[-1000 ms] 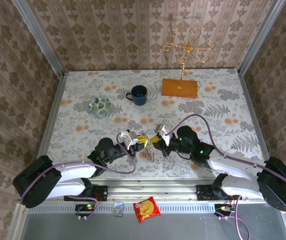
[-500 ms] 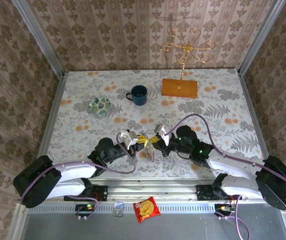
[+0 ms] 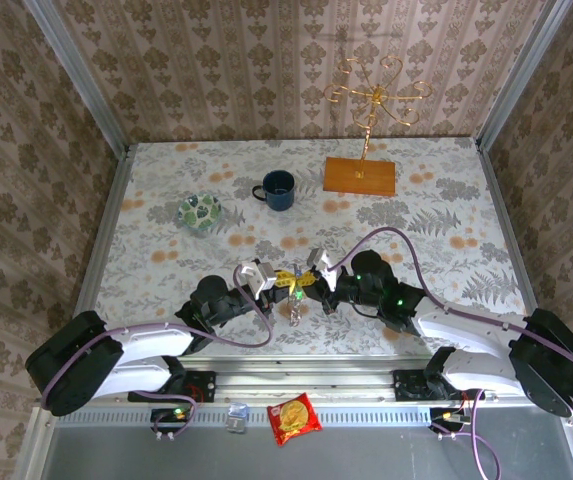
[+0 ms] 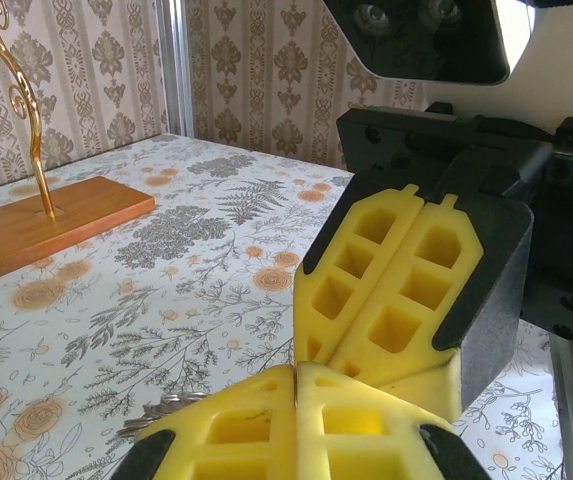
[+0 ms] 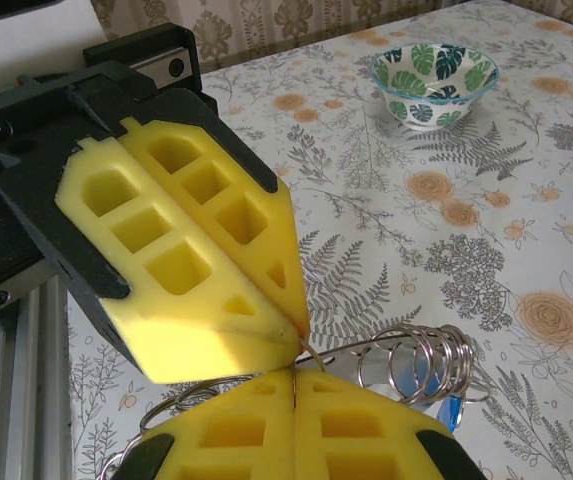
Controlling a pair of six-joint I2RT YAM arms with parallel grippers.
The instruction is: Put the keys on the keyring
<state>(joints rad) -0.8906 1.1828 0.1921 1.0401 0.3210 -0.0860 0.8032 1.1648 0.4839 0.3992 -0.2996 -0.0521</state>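
my right end effector [image 5: 294,380] is closed on the wire of the keyring [image 5: 416,362], above the near middle of the bench [image 3: 166,200]. my left end effector [image 4: 296,375] is closed too, its tip touching the right one. the blue key [image 5: 453,412] sits just under the ring's coils.

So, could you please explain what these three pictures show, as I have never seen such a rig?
These are two robot arms bolted at the near edge of a table. One picture looks down from above; the other two come from wrist cameras, showing yellow padded fingers. The left gripper and right gripper are shut, tips meeting. The keyring reaches into that meeting point; which one pinches it I cannot tell. A blue key head shows by it. On the table stand a blue mug, a patterned dish and a gold wire stand.
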